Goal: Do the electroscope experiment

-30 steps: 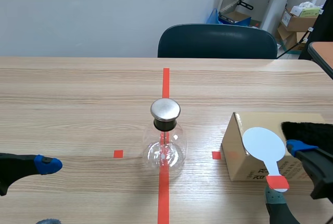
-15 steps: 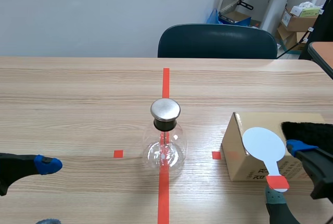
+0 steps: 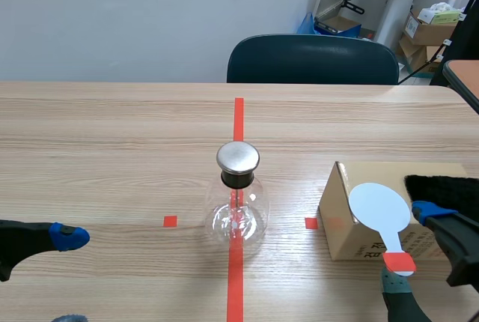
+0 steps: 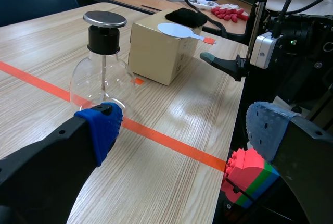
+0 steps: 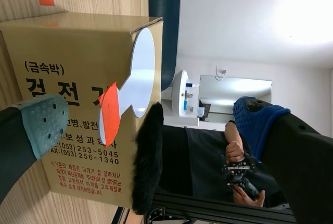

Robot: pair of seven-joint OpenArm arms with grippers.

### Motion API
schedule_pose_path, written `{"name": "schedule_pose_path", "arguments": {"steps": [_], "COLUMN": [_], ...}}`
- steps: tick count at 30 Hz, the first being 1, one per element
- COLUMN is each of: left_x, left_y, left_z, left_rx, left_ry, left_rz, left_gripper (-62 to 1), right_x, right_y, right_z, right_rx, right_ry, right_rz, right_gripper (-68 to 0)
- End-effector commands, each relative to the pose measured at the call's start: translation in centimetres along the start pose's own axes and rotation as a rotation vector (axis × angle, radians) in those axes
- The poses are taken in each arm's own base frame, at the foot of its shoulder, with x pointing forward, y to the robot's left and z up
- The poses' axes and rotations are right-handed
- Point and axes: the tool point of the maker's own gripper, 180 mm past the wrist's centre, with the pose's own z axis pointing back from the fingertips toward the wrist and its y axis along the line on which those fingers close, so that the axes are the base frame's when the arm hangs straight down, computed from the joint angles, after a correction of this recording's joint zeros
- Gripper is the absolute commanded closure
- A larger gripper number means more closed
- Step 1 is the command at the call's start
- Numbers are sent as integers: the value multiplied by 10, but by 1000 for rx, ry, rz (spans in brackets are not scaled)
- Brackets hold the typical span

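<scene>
In the scene view the electroscope flask [image 3: 237, 206] stands upright on the table [image 3: 112, 135] at the middle tape line, untouched. To its right, a cardboard box [image 3: 338, 221] carries a white paddle [image 3: 380, 206], its orange-taped handle jutting over the near edge, and a black fur cloth [image 3: 445, 186]. The right hand [image 3: 412, 251] sits at that handle. The left hand [image 3: 66, 277] lies low, well apart from the flask. The left wrist view shows the left hand wide and empty, with the flask ahead of it. The right wrist view shows the handle between the right hand's wide-spread fingers, nearer the grey-green pad and not pinched. The step in hand looks like taking up the paddle. Next, the right hand should close squarely on the taped handle and lift.
</scene>
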Motion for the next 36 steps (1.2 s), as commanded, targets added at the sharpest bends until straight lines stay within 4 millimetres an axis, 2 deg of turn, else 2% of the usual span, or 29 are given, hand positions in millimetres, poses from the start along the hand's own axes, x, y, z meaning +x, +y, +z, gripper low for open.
{"name": "schedule_pose_path", "arguments": {"steps": [1,10,17,20,24,26,30,36], "left_x": [6,7,18,24,38,47,63,64], "left_y": [-1,4,28,42,62,74,94,118], "left_z": [0,1,5,8,11,13,16,11], "left_rx": [-7,14,103,154,224,263,339,433], "left_ry": [-19,-15,-39,-52,-90,-117,-173,-158], "left_rz": [8,-2,-10,-11,-23,-30,-41,-64], "left_gripper": [-514,-514,-514,-514,-514,-514,-514,-514], "right_x": [-1,-4,5,12,18,17,-2,-19], "right_y": [-16,-12,-19,-23,-37,-45,-62,-99], "right_z": [-1,9,35,48,59,57,41,10], "right_rx": [-72,-60,-46,-17,-6,9,-12,-86], "right_ry": [0,32,32,28,33,48,119,94], "right_rz": [26,-48,-203,-318,-516,-619,-817,-974], "right_gripper": [-679,-679,-679,-679,-679,-679,-679,-679]}}
